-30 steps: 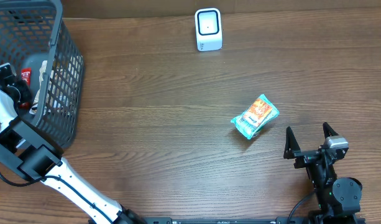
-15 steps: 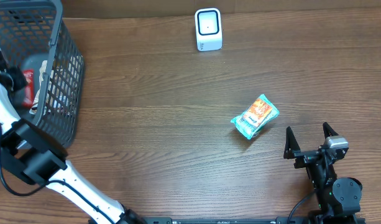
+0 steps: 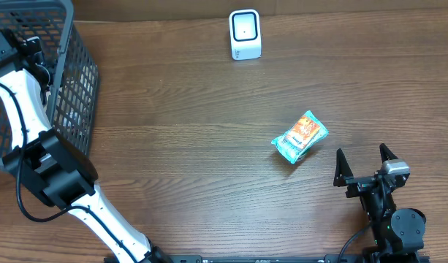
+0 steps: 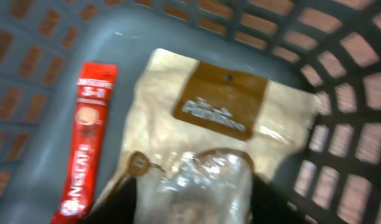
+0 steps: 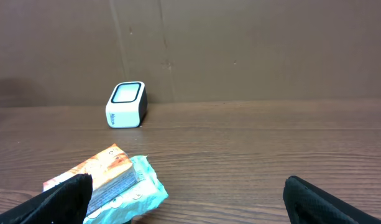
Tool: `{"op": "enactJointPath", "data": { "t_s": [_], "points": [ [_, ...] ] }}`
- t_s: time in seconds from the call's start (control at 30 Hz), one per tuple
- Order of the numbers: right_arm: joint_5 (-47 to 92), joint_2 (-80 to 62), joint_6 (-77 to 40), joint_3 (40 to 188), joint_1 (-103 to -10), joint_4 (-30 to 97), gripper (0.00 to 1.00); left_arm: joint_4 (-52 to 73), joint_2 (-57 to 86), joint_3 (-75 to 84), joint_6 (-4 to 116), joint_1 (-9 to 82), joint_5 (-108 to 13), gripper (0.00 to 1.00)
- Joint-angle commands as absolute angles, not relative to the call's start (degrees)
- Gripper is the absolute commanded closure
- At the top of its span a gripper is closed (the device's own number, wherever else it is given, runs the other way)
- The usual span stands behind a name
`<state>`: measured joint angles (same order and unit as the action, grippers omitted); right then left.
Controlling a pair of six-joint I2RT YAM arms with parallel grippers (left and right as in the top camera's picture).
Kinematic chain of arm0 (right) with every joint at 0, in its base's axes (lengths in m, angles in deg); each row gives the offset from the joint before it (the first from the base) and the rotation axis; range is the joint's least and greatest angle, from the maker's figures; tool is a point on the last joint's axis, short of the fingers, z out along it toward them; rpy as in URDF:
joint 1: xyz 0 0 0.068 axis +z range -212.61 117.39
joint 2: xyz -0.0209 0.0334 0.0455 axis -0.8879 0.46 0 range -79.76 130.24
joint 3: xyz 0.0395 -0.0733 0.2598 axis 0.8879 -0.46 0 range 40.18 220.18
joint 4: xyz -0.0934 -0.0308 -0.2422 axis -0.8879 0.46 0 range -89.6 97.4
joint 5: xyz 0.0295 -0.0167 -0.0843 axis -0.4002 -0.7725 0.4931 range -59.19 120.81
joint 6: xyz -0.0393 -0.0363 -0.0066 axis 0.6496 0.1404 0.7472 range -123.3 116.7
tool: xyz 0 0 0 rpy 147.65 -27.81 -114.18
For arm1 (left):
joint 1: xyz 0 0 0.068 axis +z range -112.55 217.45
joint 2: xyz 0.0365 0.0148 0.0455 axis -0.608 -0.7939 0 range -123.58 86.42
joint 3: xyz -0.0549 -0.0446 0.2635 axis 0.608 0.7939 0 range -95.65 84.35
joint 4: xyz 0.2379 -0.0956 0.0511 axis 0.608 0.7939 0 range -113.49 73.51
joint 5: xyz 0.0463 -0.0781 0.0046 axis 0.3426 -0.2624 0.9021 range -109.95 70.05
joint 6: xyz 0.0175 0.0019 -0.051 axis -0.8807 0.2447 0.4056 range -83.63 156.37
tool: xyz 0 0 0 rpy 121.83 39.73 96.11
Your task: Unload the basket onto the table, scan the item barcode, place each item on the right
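1. Where the brown wooden table (image 3: 180, 146) comes nearest the robot, on the right, the right gripper (image 3: 362, 155) has its two black fingers spread wide with nothing between them.
2. Just beyond it and slightly to the left, the teal and orange snack packet (image 3: 300, 135) lies flat on the wood, apart from those fingers.
3. Farther back, at the left edge, stands the dark grey plastic mesh basket (image 3: 81, 95); the left arm reaches over its rim and down inside.
4. Inside the basket, the left gripper (image 4: 193, 193) hangs with its jaws parted above a beige paper pouch (image 4: 221, 124) with a brown label and a clear window. It has no grip on the pouch, and whether the fingers touch it cannot be told.
5. Just beside the pouch, a red stick sachet (image 4: 84, 143) lies on the basket floor.
6. At the far edge, near the centre, the white box-shaped barcode scanner (image 3: 245, 34) stands upright, well apart from the packet.
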<state>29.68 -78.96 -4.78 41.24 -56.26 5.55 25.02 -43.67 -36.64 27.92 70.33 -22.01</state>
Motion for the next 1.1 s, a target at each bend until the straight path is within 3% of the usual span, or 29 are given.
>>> {"op": "enactJointPath", "data": {
  "t_s": [0.0, 0.07, 0.13, 0.63, 0.83, 0.87, 0.93, 1.07],
  "points": [
    [29.62, -79.58, -4.76, 40.65, -56.63, 5.22, 0.0, 24.19, -43.77, -36.58, 29.14, 73.11, -18.1, 0.38],
    [29.62, -79.58, -4.76, 40.65, -56.63, 5.22, 0.0, 23.58, -43.77, -36.58, 29.12, 74.72, -18.3, 0.29],
    [29.62, -79.58, -4.76, 40.65, -56.63, 5.22, 0.0, 23.23, -43.77, -36.58, 29.08, 76.3, -19.19, 0.28],
    [29.62, -79.58, -4.76, 40.65, -56.63, 5.22, 0.0, 17.35, -55.03, -36.53, 25.58, 82.48, -28.81, 0.36],
    [29.62, -79.58, -4.76, 40.65, -56.63, 5.22, 0.0, 12.82, -60.23, -36.53, 24.73, 81.37, -28.96, 0.32],
    [29.62, -79.58, -4.76, 40.65, -56.63, 5.22, 0.0, 12.82, -60.69, -36.53, 24.62, 81.26, -28.94, 0.46],
    [29.62, -79.58, -4.76, 40.65, -56.63, 5.22, 0.0, 13.0, -61.94, -36.53, 24.31, 81.17, -28.74, 0.96],
    [29.62, -79.58, -4.76, 40.65, -56.63, 5.22, 0.0, 13.94, -61.89, -36.58, 24.12, 81.3, -28.81, 0.96]
  ]
}}
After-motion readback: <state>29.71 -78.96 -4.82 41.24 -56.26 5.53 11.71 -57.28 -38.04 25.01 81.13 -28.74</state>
